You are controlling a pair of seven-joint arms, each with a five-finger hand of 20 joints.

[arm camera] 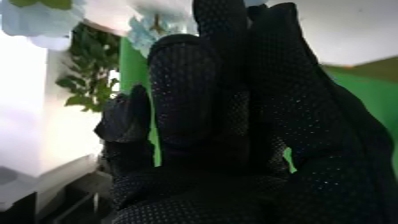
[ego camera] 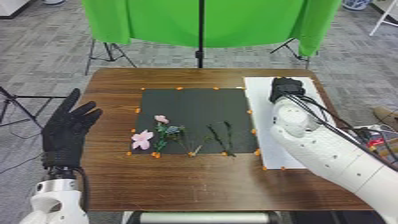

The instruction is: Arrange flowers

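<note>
In the head view my left hand (ego camera: 67,131) is open beside the table's left edge, away from the flowers. A large pink flower (ego camera: 142,139), a smaller pink one (ego camera: 161,119) and a bluish one (ego camera: 172,129) lie at the dark mat's (ego camera: 187,102) near left part. Dark thin stems (ego camera: 228,136) lie farther right on the mat. My right hand (ego camera: 287,88) is over the far part of the white board (ego camera: 275,150). In the right wrist view the right hand (arm camera: 209,125) has its fingers curled shut; pale blue flowers (arm camera: 40,20) and green leaves (arm camera: 89,75) appear beyond it.
Small orange pieces (ego camera: 254,131) line the mat and board edges on the brown table (ego camera: 178,185). A green cloth (ego camera: 160,22) on a stand hangs behind the table. Dark cables run along my right arm.
</note>
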